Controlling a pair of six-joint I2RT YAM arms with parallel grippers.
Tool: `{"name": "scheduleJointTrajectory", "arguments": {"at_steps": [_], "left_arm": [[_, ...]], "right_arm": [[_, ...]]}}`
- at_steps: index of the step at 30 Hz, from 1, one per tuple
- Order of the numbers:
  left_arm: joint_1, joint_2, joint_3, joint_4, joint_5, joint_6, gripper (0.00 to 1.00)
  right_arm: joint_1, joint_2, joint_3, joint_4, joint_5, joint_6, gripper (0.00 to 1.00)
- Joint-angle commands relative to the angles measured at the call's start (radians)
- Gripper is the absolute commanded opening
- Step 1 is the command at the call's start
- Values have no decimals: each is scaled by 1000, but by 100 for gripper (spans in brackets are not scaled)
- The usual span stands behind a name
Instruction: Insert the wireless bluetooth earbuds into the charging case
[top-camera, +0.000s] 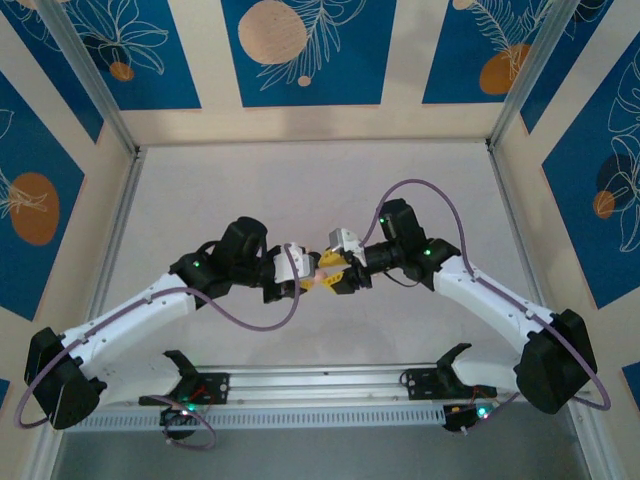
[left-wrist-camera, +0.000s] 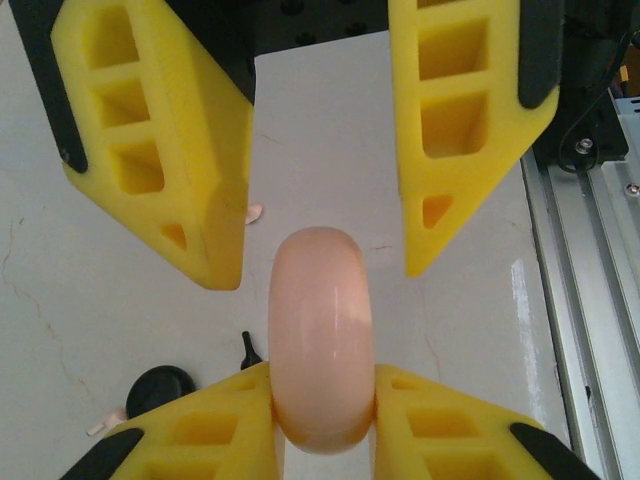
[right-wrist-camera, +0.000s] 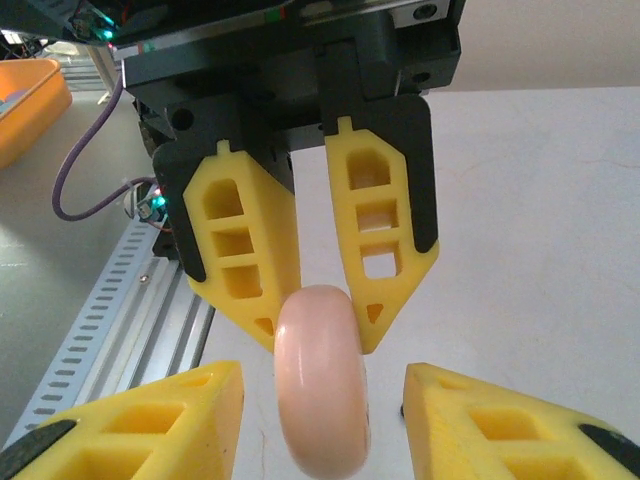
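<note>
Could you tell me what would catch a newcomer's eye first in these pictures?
The two arms meet tip to tip over the middle of the table. The left gripper is shut on a pink rounded case, while the right gripper, open, flanks it without touching.

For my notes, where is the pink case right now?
The pink case is pinched in the left gripper, seen in the left wrist view, between the open fingers of the right gripper.

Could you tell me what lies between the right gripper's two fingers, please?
The pink charging case, held by the left gripper; the right wrist view shows gaps either side.
</note>
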Motion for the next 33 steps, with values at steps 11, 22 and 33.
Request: {"name": "scheduleJointTrajectory", "arguments": {"at_steps": [11, 22, 33], "left_arm": [[-10, -12, 33, -1, 28, 1, 26], [-6, -125, -179, 354, 77, -133, 62], [-6, -105, -214, 478, 146, -190, 64]], "right_arm": [[16, 26, 41, -33, -6, -36, 23], [-81, -101, -56, 74, -162, 19, 17], [-70, -66, -16, 20, -215, 5, 18]]}}
